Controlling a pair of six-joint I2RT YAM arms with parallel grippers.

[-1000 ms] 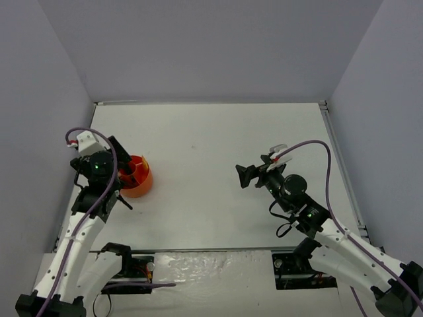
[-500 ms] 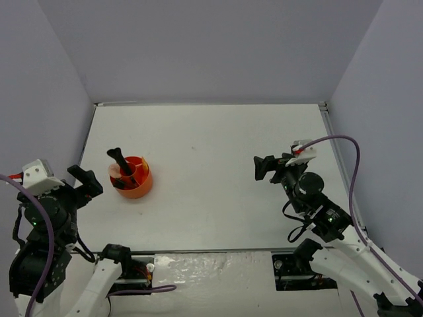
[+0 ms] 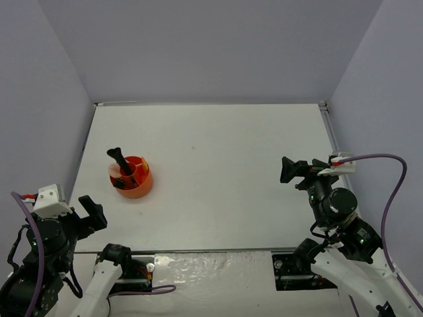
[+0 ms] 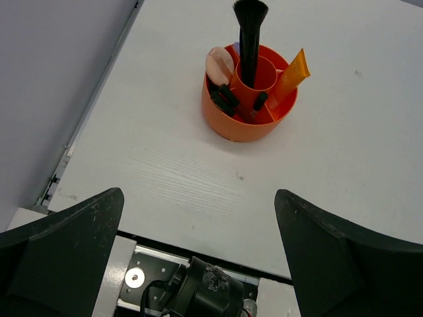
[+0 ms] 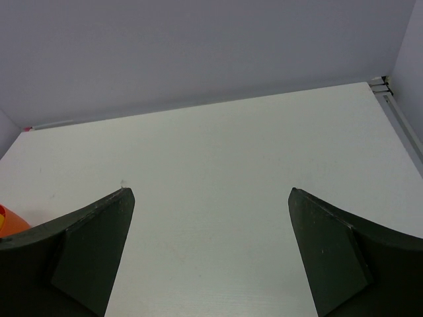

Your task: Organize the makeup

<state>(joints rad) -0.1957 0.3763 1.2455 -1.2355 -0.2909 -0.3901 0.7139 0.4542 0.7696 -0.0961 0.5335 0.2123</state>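
Note:
The makeup stands inside a round orange divided tub (image 3: 131, 178) on the left of the white table. A black brush (image 4: 250, 33) rises upright from the tub's (image 4: 249, 122) middle cup. Around the brush are a pale pink puff (image 4: 220, 64), an orange-white tube (image 4: 293, 71) and small black pieces (image 4: 225, 100). My left gripper (image 3: 92, 215) hangs open and empty over the near left edge, well back from the tub, and in its wrist view the left gripper (image 4: 198, 193) holds nothing. Far to the right, my right gripper (image 3: 291, 170) is open and empty; the right gripper (image 5: 210, 191) frames bare table.
Grey walls close in the table (image 3: 218, 152) on the left, back and right. A metal rail (image 3: 340, 165) runs along the right edge. The left arm's base motor (image 4: 201, 294) sits below the near edge. A sliver of the tub (image 5: 8, 221) shows at the right wrist view's left edge.
My left gripper has drawn back from the tub to the near left corner, leaving the black brush upright in it. My right gripper has pulled back rightward.

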